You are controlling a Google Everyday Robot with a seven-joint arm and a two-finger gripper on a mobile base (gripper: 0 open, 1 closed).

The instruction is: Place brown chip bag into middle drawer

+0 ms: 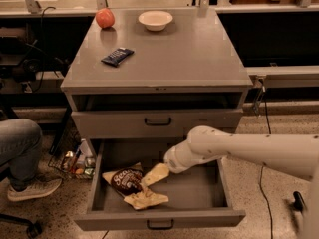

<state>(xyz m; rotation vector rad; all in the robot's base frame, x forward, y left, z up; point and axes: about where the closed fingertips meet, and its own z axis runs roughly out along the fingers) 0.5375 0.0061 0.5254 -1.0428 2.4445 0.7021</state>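
Note:
The brown chip bag [127, 181], crinkly pale yellow with a dark brown panel, lies on the floor of the middle drawer [158, 218], in its left half. The drawer is pulled fully out. My gripper [155, 175] reaches into the drawer from the right, at the bag's right edge and just above its crumpled pale end [147, 199]. The white arm [239, 151] slants across the drawer's right side and hides part of the tray.
The drawer above, with a black handle [158, 121], is closed. On the cabinet top are a dark-blue wrapped bar [117, 56], a red apple [104, 18] and a white bowl [155, 20]. A person's leg and shoe [22, 156] are at the left, next to a wire basket of items [77, 163].

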